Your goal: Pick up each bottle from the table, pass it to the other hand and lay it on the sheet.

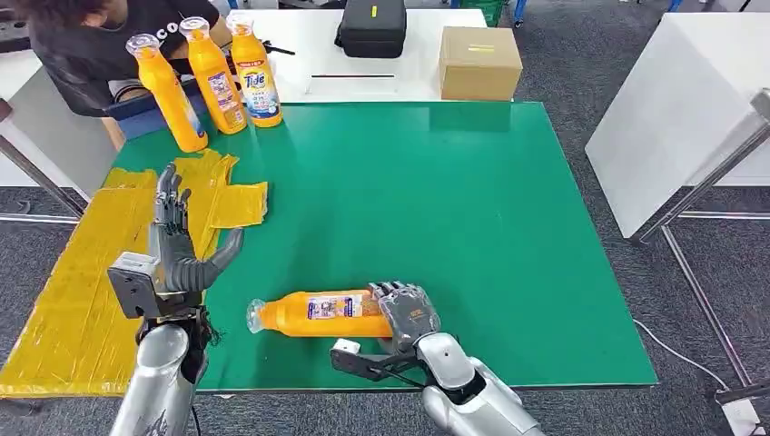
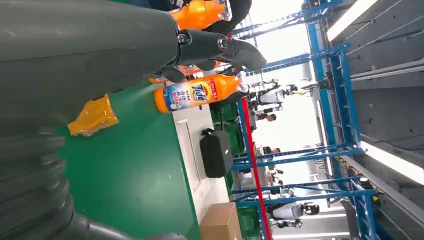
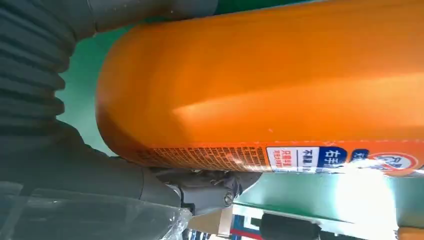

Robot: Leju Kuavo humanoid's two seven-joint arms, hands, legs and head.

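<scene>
Right hand (image 1: 406,313) grasps the bottle (image 1: 318,313) by its base, lying near the table's (image 1: 436,209) front edge, left hand (image 1: 177,250) released beside it; an end grip may let it droop or slip at handover.
</scene>
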